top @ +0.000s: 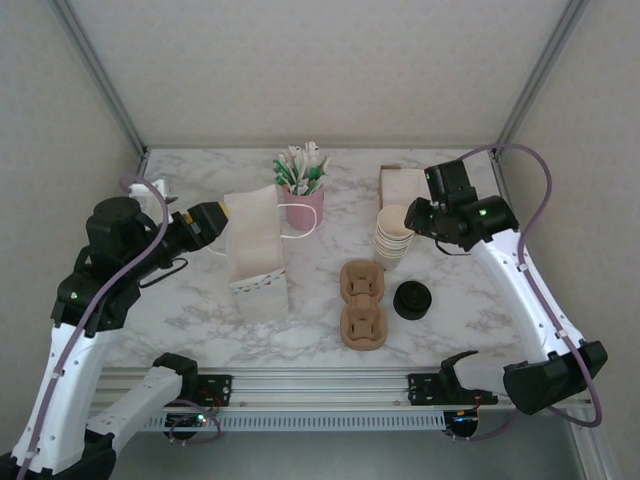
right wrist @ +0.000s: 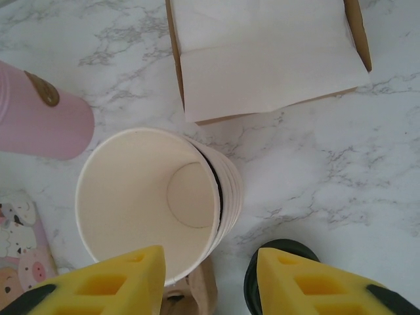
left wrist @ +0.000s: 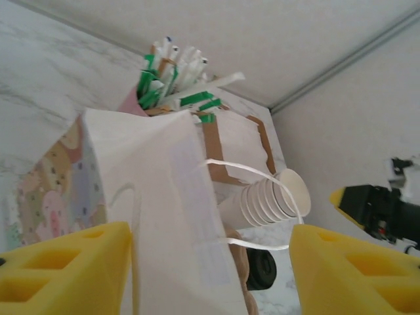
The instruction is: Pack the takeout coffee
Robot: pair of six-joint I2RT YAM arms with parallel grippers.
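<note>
Now: coffee not yet packed, both claws unclenched

The left gripper (left wrist: 210, 249) stands fairly wide astride the top of the paper bag (left wrist: 164, 197). The right gripper (right wrist: 210, 262), narrower, straddles the wall of the cup stack (right wrist: 144, 197). The black cup lids sit on the table (top: 200, 300), just beside the cardboard carrier (top: 361, 305).
</note>
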